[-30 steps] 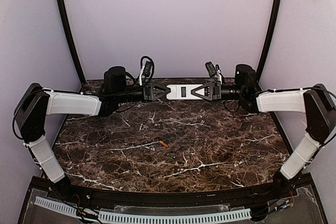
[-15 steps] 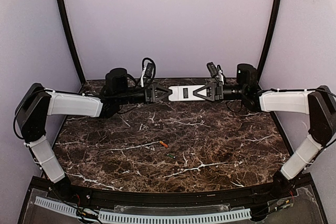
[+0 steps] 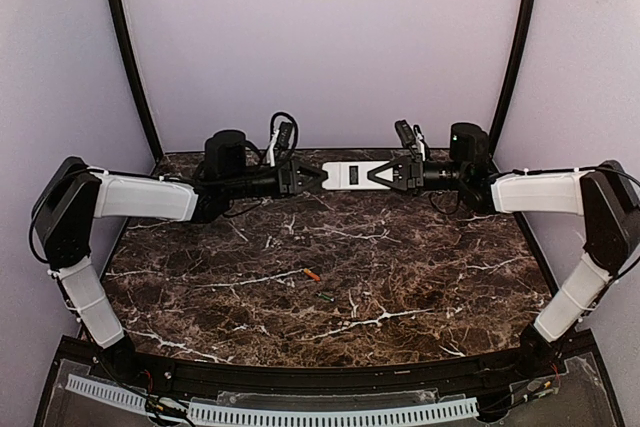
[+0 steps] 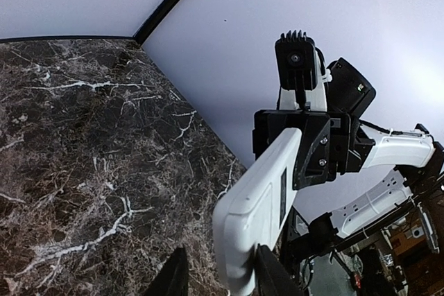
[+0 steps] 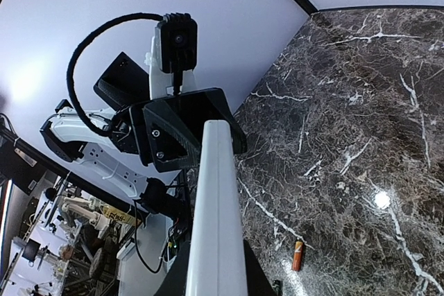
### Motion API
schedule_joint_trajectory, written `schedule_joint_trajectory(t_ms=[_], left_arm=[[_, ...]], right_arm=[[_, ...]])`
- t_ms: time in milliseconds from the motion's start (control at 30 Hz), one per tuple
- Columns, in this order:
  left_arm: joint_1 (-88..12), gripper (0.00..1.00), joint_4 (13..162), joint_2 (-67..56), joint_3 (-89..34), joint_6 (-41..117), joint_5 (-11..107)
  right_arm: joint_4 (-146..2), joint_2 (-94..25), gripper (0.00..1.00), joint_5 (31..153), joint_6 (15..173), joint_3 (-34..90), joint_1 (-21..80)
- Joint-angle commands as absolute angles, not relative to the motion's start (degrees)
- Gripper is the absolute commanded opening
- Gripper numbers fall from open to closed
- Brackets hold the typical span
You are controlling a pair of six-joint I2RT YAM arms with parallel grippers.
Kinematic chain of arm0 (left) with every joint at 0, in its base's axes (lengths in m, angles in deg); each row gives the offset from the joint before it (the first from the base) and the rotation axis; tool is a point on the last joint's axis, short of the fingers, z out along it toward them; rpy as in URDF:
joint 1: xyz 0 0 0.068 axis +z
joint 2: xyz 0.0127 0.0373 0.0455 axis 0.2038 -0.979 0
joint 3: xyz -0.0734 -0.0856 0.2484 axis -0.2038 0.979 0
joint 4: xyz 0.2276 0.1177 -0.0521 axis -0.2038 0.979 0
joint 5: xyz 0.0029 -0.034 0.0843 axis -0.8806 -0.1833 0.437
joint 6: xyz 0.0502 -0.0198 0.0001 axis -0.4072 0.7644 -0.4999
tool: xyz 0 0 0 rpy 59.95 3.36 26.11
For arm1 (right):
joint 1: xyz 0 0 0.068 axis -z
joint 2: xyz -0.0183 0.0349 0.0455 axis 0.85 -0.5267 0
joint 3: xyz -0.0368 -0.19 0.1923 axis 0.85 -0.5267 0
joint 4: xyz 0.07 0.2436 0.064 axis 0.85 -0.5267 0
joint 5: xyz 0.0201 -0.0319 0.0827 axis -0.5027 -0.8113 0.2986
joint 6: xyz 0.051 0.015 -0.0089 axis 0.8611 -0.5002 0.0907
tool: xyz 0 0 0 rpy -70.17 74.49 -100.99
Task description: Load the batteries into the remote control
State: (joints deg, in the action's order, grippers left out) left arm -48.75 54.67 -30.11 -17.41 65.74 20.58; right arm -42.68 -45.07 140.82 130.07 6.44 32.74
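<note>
Top ext cam sits high above & behind the arm bases, looking down/fwd over the whole table (image 3: 420,287), far from the left gripper (image 3: 322,179) & right gripper (image 3: 368,176), which meet tip-to-tip near the back wall. Each wrist cam sits just behind its own fingers (image 4: 270,279), v. close, looking out along the remote control (image 4: 253,195) at the opposite gripper & its cam. All 3 views share the remote + marble top; top & right wrist views also share the orange battery (image 3: 313,275), on the table below the tips.
</note>
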Motion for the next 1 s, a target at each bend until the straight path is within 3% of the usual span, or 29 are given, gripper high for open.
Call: schedule_joint_trajectory(t_ms=[0,33,200,633,967], left_arm=[[-48.6,0.39,55.0,-31.0,-19.0,66.0,18.7],[-48.6,0.46,55.2,-31.0,-19.3,65.8,18.5],[-49.7,0.56,58.9,-31.1,-21.2,63.3,19.2],[-49.9,0.50,67.9,-31.9,-23.9,60.0,23.7],[-48.1,0.35,70.3,-30.8,-21.4,61.1,27.0]], right_arm=[[-39.1,-45.6,0.00,140.8,131.4,7.3,33.0],[-39.3,-45.7,0.00,140.8,131.2,7.4,32.9],[-40.2,-46.7,0.00,140.5,130.9,8.4,32.1],[-38.8,-46.5,0.00,141.6,131.6,9.2,31.4],[-36.3,-44.8,0.00,143.7,133.2,7.5,31.6]])
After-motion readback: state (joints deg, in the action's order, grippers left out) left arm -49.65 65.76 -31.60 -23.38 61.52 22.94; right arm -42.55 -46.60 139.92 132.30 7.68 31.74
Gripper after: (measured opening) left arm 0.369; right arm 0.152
